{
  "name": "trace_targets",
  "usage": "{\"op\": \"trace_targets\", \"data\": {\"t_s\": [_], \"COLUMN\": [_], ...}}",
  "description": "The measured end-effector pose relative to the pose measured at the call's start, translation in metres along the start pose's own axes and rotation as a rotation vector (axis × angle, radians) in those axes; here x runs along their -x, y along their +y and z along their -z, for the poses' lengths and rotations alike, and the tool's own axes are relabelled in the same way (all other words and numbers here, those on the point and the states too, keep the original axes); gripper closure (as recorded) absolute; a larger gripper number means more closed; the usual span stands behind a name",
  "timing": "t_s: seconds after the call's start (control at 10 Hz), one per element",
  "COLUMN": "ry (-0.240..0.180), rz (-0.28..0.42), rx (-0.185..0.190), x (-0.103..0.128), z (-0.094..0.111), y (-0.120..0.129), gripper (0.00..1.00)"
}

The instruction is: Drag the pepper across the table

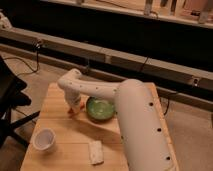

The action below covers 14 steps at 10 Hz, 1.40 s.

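The pepper (72, 111) is a small orange-red piece lying on the light wooden table (55, 125), just left of the green bowl (100, 109). My gripper (74, 106) reaches down from the white arm and sits right over the pepper, hiding most of it. Only the pepper's orange tips show below the gripper.
A white cup (44, 139) stands near the table's front left. A white crumpled cloth or packet (95, 152) lies near the front edge. My large white arm (137, 125) covers the table's right side. A dark chair (10, 100) stands to the left.
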Motion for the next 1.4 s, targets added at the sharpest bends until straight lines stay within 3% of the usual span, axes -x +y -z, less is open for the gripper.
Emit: {"op": "trace_targets", "data": {"t_s": [1.4], "ry": [-0.016], "rz": [-0.018], "rx": [0.004], "x": [0.004], "z": [0.007], "y": [0.01], "gripper": [1.0]}}
